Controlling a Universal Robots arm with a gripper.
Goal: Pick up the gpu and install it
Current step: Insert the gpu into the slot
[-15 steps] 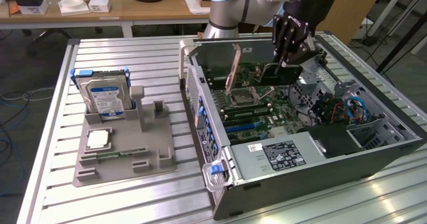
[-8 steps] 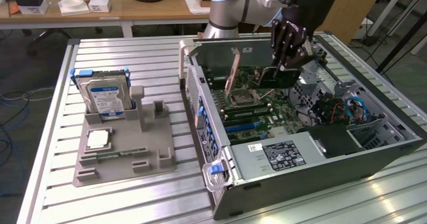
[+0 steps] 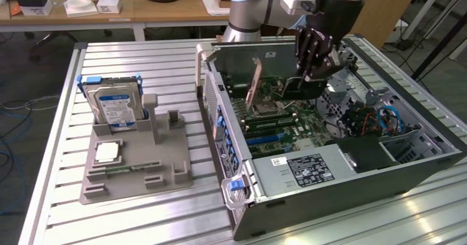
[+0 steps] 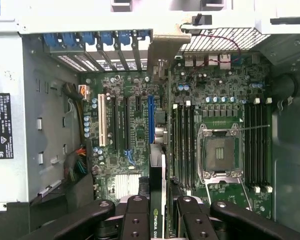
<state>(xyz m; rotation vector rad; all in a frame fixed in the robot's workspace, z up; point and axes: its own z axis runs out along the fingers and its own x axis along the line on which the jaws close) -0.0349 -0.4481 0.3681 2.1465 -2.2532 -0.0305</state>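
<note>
The gpu [image 3: 298,87] hangs inside the open computer case [image 3: 219,108], over the green motherboard [image 3: 292,122]. My gripper [image 3: 315,70] is shut on its top edge. In the wrist view the gpu [image 4: 158,170] shows edge-on between my black fingers [image 4: 135,220], with a green label near my grip. Its metal end bracket [image 4: 162,50] points at the rear slot openings. The card lies along the blue expansion slot [image 4: 151,120], and I cannot tell whether it touches the slot.
A grey holder tray [image 3: 135,174] sits on the slatted table at the exterior view's left, with a blue-labelled hard drive [image 3: 113,103], a processor chip [image 3: 109,152] and a memory stick [image 3: 120,169]. A power supply [image 3: 307,168] and cables [image 3: 379,119] crowd the case.
</note>
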